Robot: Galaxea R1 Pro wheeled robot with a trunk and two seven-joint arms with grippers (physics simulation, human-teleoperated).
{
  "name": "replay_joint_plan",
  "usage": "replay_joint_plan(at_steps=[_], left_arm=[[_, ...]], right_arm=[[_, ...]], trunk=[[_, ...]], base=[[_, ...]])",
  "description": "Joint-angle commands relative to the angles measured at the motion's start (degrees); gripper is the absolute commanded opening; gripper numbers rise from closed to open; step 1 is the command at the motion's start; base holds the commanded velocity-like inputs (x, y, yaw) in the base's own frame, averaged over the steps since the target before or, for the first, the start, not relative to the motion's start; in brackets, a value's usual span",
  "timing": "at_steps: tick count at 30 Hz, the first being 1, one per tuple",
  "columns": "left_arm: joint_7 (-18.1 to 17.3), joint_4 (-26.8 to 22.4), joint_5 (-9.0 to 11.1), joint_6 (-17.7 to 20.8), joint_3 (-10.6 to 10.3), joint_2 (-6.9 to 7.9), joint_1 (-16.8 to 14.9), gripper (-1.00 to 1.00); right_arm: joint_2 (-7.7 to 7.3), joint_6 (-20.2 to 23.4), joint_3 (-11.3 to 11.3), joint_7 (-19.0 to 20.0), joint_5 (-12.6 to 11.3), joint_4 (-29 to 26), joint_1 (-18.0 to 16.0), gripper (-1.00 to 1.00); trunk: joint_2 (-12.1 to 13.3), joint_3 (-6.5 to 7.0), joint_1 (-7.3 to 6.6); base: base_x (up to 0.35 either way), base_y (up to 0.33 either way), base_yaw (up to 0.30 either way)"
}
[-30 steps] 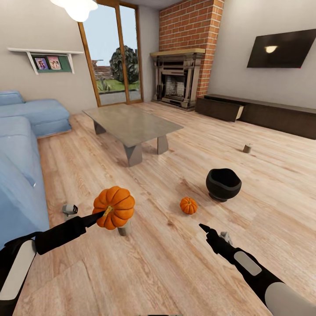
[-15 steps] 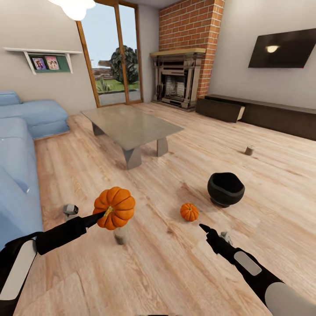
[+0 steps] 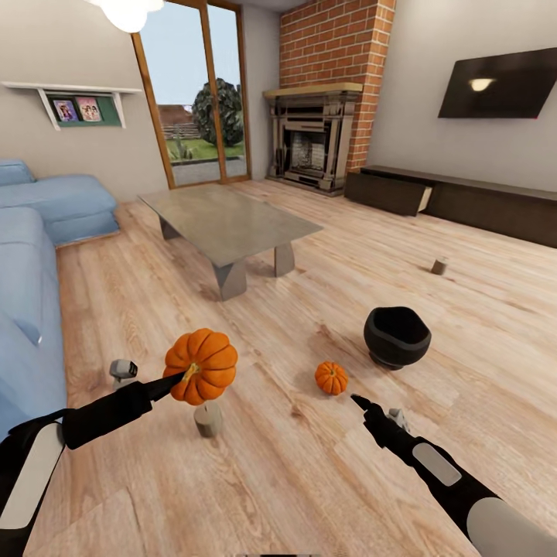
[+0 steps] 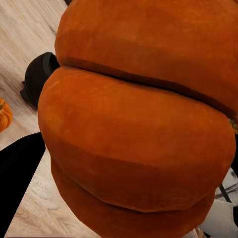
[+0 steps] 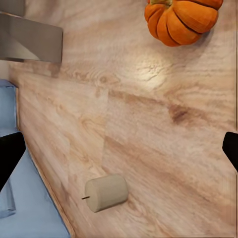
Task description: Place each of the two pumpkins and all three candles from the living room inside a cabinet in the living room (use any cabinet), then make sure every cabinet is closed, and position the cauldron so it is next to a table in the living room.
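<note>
Orange big pumpkin (image 4: 139, 124) swamps the left wrist view; candle (image 5: 105, 192) appears in the right one.

A blue sofa (image 3: 31, 255) runs along the left wall, and above it hangs a white shelf (image 3: 77, 97) with two small pictures (image 3: 76, 109). Tall glass doors (image 3: 197, 93) look out on a garden tree. In the corner stands a brick fireplace (image 3: 313, 143), a black TV (image 3: 495, 87) on the wall to its right. Pale plank floor (image 3: 294, 480) everywhere
</note>
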Motion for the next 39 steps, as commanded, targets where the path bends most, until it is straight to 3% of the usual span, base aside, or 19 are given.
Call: replay_joint_plan(at_steps=[1,19,31,39], left_arm=[[-0.2,0.0,-0.1,0.2,0.0,0.00,0.0,-1.00],[-0.2,0.2,0.0,0.1,0.1,0.00,0.0,-1.00],[-0.2,0.4,0.0,0.1,0.0,-0.01,0.0,-1.00],[-0.2,0.4,-0.1,0.1,0.1,0.00,0.0,-1.00]], right_arm=[[-0.06,0.1,0.3,0.1,-0.5,0.0,0.0,1.00],[-0.06,0.0,0.3,0.1,-0.5,0.0,0.0,1.00],[-0.06,-0.1,0.3,0.1,-0.5,0.0,0.0,1.00],[-0.02,-0.5,0.3,0.1,-0.4,0.1,0.0,1.00]], trunk=[[0.0,-0.28,0.01],[-0.3,-4.26,0.47],[-0.3,-4.26,0.47],[-0.3,-4.26,0.47]], base=[[0.000,0.000,0.000],[0.000,0.000,0.000],[0.008,-0.001,0.000],[0.236,-0.126,0.000]])
